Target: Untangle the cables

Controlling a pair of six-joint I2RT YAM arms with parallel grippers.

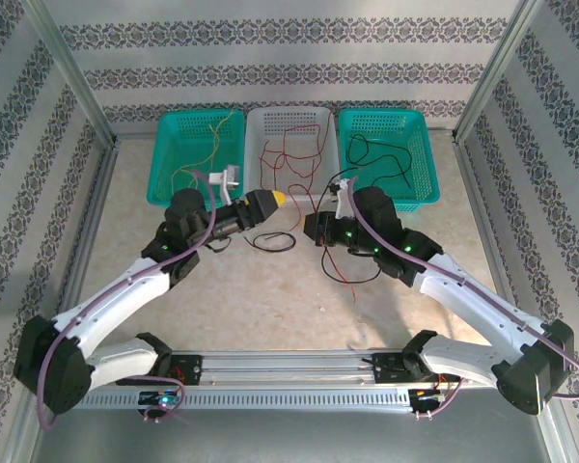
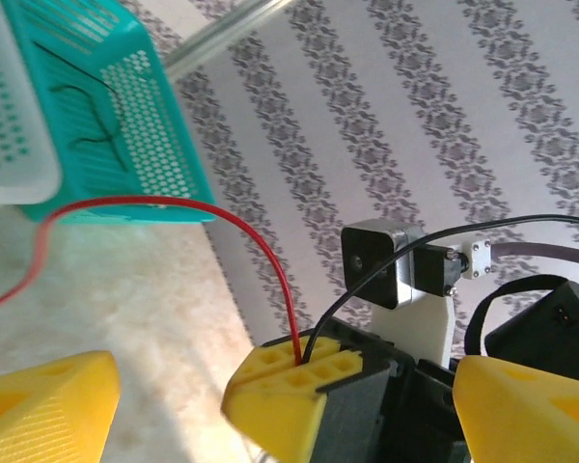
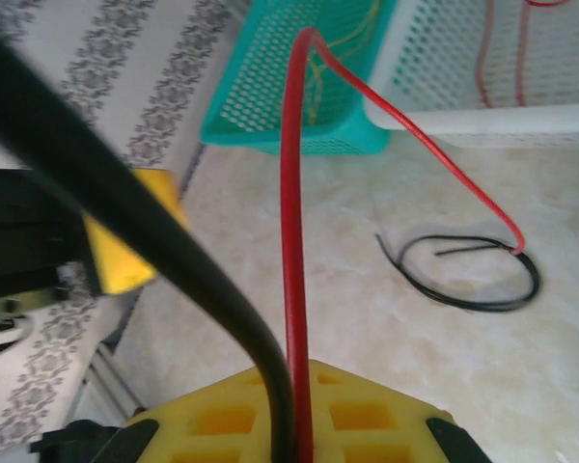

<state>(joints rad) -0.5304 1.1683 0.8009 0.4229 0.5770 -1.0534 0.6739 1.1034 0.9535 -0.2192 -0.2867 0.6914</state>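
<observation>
My right gripper point(image 3: 296, 378) is shut on a red cable point(image 3: 291, 241) and a black cable point(image 3: 154, 241) that leave its yellow fingertips side by side. The red cable arcs over and comes down at a black cable loop point(image 3: 473, 280) lying on the table. In the top view the right gripper point(image 1: 307, 226) sits at table centre, and the left gripper point(image 1: 281, 200) is just to its upper left. The left gripper point(image 2: 275, 410) is open, its yellow fingers point(image 2: 43, 415) spread wide either side of the right gripper's tip point(image 2: 304, 365). Nothing is between the left pads.
Three baskets stand at the back: a teal one point(image 1: 170, 154) with yellow wires, a white one point(image 1: 255, 145) with red wires, a teal one point(image 1: 427, 159) with black wires. More red and black wire point(image 1: 352, 275) trails under the right arm.
</observation>
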